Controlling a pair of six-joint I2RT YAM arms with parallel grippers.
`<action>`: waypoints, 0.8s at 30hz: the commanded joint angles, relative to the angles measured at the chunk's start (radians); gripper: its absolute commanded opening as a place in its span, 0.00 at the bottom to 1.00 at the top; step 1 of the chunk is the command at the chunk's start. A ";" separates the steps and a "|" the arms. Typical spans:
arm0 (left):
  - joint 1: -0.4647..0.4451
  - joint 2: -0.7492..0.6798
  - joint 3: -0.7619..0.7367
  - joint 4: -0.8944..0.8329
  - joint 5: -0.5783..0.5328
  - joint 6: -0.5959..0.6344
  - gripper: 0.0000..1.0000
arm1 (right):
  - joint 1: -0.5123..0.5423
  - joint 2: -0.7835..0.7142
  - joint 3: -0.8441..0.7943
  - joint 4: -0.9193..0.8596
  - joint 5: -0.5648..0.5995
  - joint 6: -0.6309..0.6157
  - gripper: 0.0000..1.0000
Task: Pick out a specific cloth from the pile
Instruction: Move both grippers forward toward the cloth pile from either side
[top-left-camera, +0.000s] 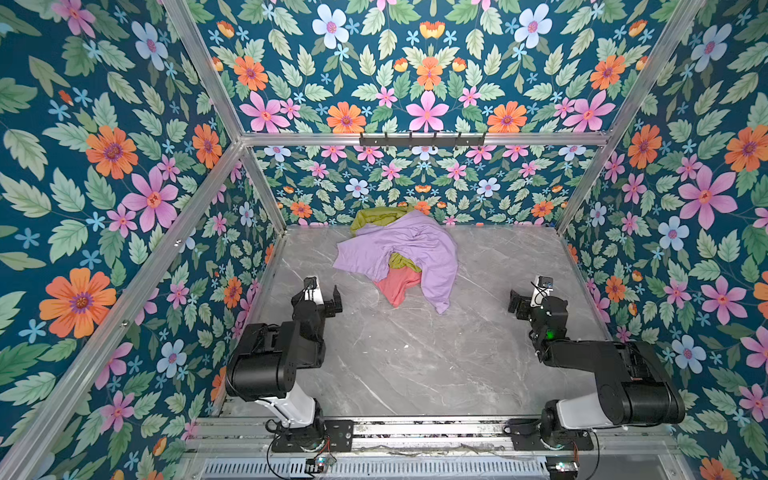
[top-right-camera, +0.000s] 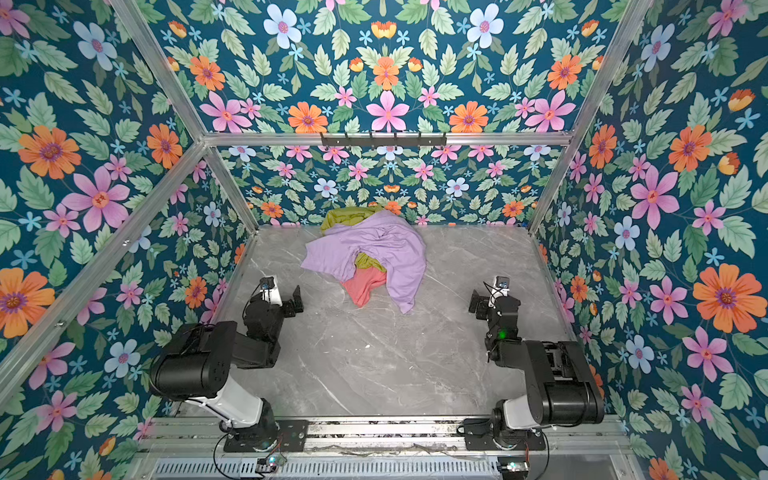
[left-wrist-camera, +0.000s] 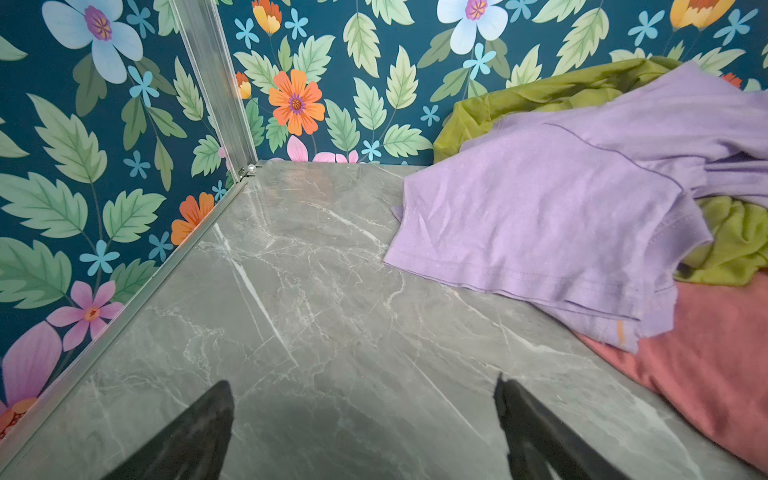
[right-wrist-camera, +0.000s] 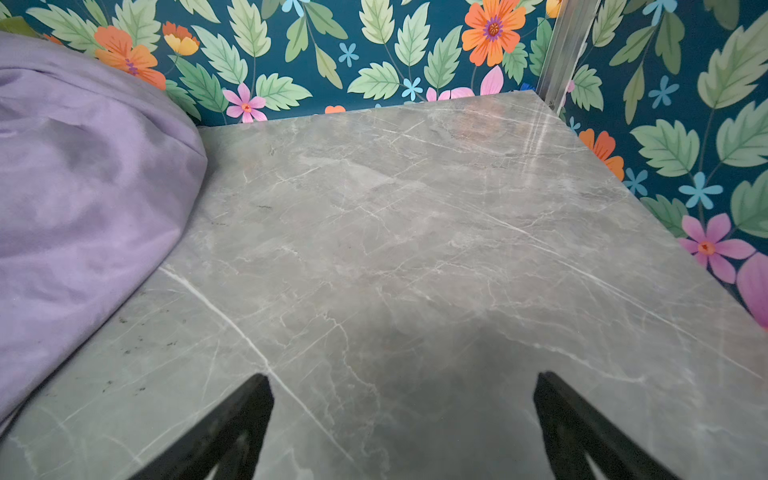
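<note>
A large lilac cloth bulges over the left side of the frame, lying on the grey marbled bench. Two dark fingers rise from the bottom edge, wide apart, with bare bench between them. Floral wallpaper fills the top and right

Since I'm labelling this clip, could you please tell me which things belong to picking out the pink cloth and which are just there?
Part of the job:
- pink cloth, at the near edge of the pile
- lilac cloth, lying over it
- green cloth, also in the pile

Just there:
- hook rail on the back frame
- marble table
</note>
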 joint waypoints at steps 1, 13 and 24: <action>0.000 -0.003 -0.005 0.029 0.001 0.000 1.00 | 0.000 -0.004 0.002 0.001 0.000 0.010 0.99; 0.000 -0.001 -0.003 0.028 0.005 -0.001 1.00 | 0.000 -0.004 0.004 -0.002 -0.003 0.010 0.99; -0.011 -0.151 -0.049 -0.031 -0.213 -0.050 1.00 | 0.005 -0.163 0.123 -0.338 0.021 0.010 0.99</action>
